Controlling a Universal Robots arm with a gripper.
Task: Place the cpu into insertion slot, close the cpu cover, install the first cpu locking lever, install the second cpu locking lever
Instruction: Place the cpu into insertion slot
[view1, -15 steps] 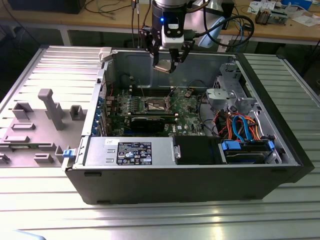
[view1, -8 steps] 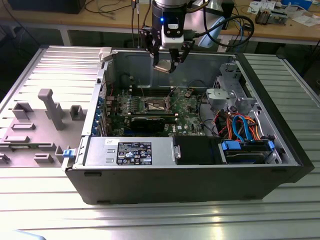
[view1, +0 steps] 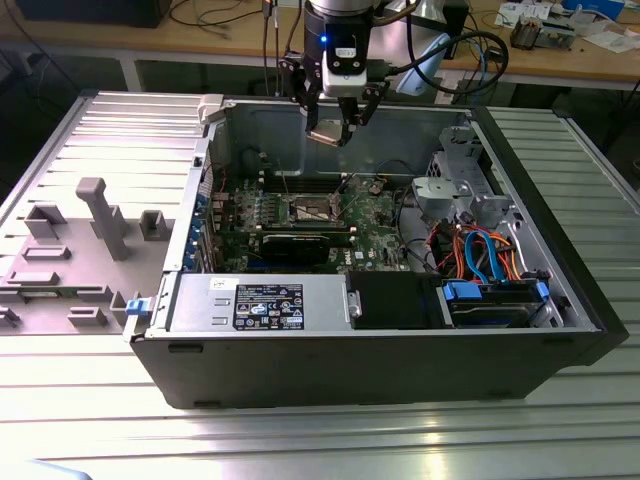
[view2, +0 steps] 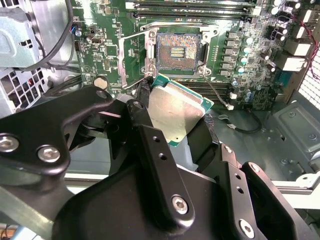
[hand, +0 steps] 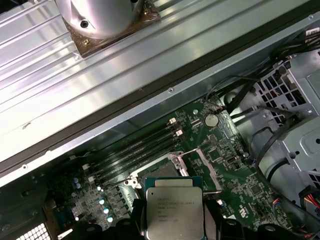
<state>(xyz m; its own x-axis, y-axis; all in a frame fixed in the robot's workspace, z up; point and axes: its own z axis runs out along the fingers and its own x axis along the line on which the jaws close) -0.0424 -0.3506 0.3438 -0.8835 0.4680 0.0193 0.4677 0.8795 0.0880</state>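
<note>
My jaws are clamped on the cpu (view2: 175, 112) by its edges, with its metal top bare between them. I hold it above the open case (view1: 300, 370), apart from the board (view1: 380, 215). In the exterior view the slot (view1: 310, 210) lies at six o'clock from the cpu, contacts exposed, and the cover (view2: 131, 57) is swung open beside it.

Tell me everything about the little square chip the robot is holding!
The cpu is a flat square chip with a dull silver metal top and a thin green edge. The first wrist view shows faint print on top. Black fingers clamp two opposite sides, holding it tilted in the air above the open slot.
</note>
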